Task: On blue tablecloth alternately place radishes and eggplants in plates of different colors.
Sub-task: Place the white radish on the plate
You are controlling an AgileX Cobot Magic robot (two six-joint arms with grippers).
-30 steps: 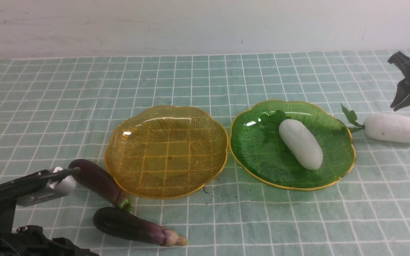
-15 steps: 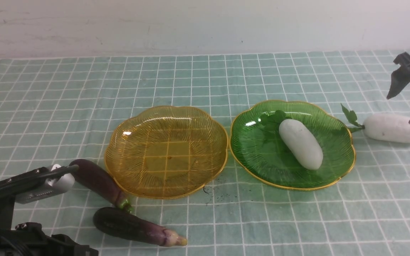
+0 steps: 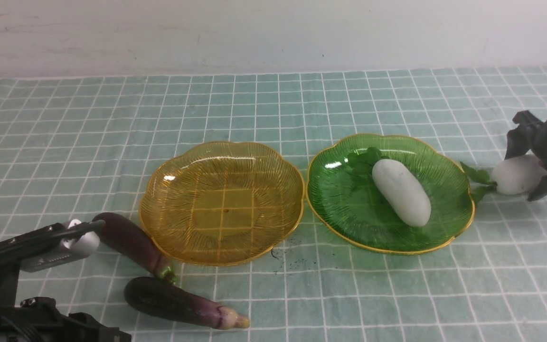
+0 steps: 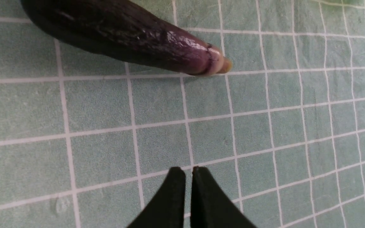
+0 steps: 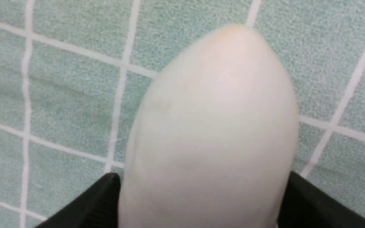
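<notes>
Front view: the right fingers [image 3: 516, 135] straddle the loose radish [image 3: 513, 175], which lies on the table [image 3: 397, 285] just beside the green plate [image 3: 344, 209], leaves toward its rim.

Left wrist view: the left fingers [image 4: 176, 190] are pinched together, empty, near an eggplant [image 4: 131, 34].

Right wrist view: the right fingers flank the radish. I cannot tell whether they are clamped. Best to squeeze mid-body, then lift it above the rim before crossing.

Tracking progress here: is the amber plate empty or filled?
Empty: nothing lies in the amber plate; the tablecloth shows through it.
</notes>
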